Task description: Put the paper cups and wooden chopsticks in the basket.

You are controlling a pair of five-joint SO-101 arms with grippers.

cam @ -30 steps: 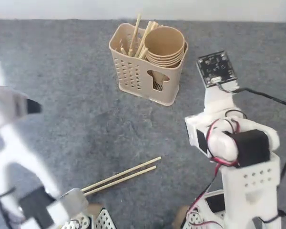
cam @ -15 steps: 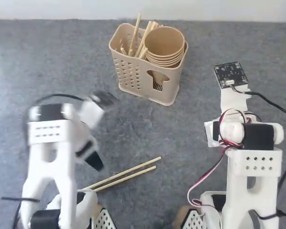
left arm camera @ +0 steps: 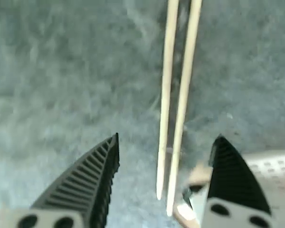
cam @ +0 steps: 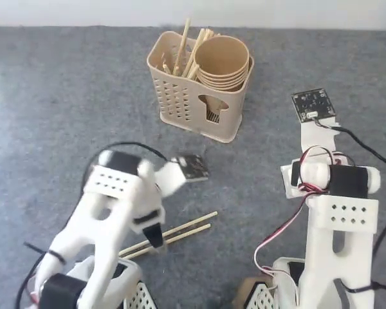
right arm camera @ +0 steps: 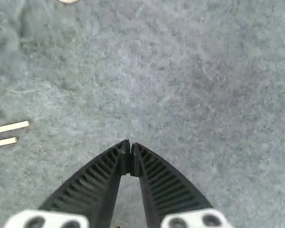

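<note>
Two wooden chopsticks [cam: 188, 226] lie side by side on the grey carpet near the front. My left gripper [left arm camera: 167, 138] hangs open just above them, and the pair [left arm camera: 173, 95] runs between its two fingers; in the high view that gripper [cam: 152, 237] sits over their near ends. The beige basket [cam: 175, 90] stands at the back with a stack of paper cups [cam: 222, 60] and several chopsticks [cam: 183, 44] inside. My right gripper [right arm camera: 130, 143] is shut on nothing above bare carpet, with the loose chopsticks' tips [right arm camera: 8, 127] off to one side.
The right arm [cam: 329, 188] is to the right of the chopsticks. Both arm bases sit at the table's front edge. Open grey carpet lies between the chopsticks and the basket, and on the left side.
The left arm swung in from the far left and came down over the chopsticks. The right arm drew back to the right and came down lower.
</note>
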